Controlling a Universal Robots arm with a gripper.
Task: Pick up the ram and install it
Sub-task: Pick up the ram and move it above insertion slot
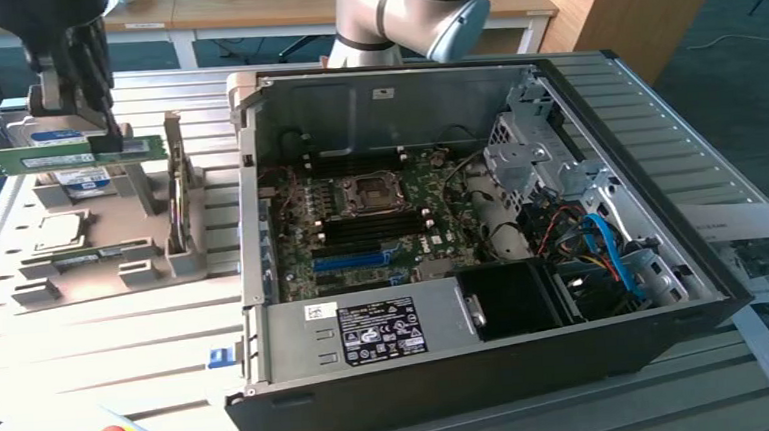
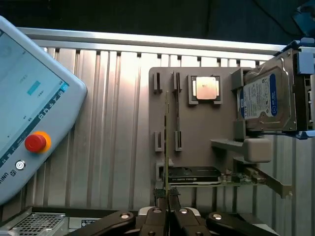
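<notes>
My hand (image 1: 109,142) is pressed onto the ram (image 1: 20,160), pinching it partway along its length. The ram is a long, thin green board with a pale label. It is held level and on edge, clear above the grey holder tray (image 1: 88,282) beneath my hand.

Computer case (image 1: 502,379) lies open (hard drive (image 2: 263,96) nearby).

Ribbed table (image 1: 99,343) gleams bare metal, holder tray (image 2: 202,132) looks matt grey plastic, ram (image 1: 33,160) shows matt green circuit board, CPU (image 2: 205,88) glints polished metal
</notes>
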